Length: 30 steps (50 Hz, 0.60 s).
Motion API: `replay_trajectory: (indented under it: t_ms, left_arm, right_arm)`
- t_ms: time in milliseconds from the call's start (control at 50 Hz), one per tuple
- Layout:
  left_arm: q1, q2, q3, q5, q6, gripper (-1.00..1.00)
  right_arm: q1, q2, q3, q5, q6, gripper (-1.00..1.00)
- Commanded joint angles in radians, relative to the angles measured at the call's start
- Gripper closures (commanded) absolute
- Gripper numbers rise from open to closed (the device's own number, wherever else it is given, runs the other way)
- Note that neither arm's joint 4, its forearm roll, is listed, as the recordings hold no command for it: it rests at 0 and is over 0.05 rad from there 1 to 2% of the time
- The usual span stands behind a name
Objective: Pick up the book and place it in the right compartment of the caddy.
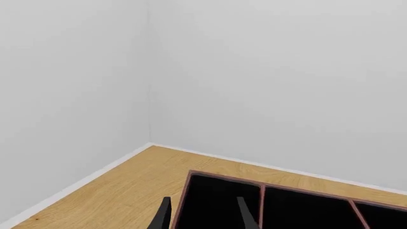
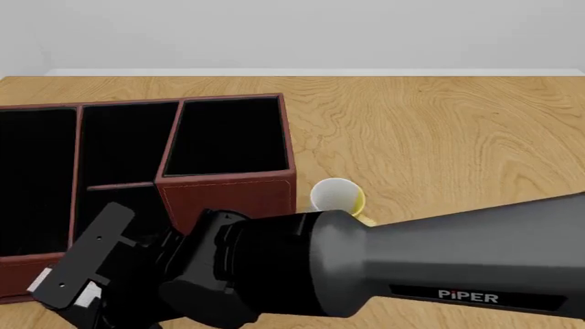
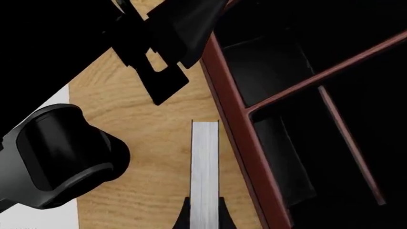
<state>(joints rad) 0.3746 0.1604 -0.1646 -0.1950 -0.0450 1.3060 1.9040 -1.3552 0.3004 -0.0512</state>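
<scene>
On the counter point(image 2: 457, 137) sit one caddy point(image 2: 229, 188) and one mug point(image 2: 335, 196); right end effector point(image 3: 203, 214) clamps one book point(image 3: 205, 162); left end effector point(image 1: 203, 214) gapes, empty.

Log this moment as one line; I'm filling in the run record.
right claw: shut on book, edge-on, outside caddy | left claw: open, away from caddy | right compartment: no book | mug: beside caddy

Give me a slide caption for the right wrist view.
Right gripper shut on the book, its white page edge facing the camera, beside the reddish-brown caddy above the wooden table.
</scene>
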Motion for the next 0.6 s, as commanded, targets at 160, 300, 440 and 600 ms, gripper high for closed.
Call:
replay_trajectory:
  t_ms: [160,300,440,600]
  left_arm:
    - [-0.001,-0.01,-0.001,0.011,-0.004,-1.0]
    - [-0.001,-0.054,-0.005,0.053,-0.006,-1.0]
    - [-0.006,-0.159,-0.019,0.164,-0.01,-1.0]
    - [-0.011,-0.16,-0.03,0.17,-0.009,-1.0]
  right_arm:
    - [0.012,-0.004,-0.004,0.015,0.002,1.0]
    - [0.018,-0.027,-0.004,0.035,-0.005,1.0]
    - [0.035,-0.075,0.029,0.044,-0.001,1.0]
    - [0.042,-0.141,0.067,0.054,-0.003,1.0]
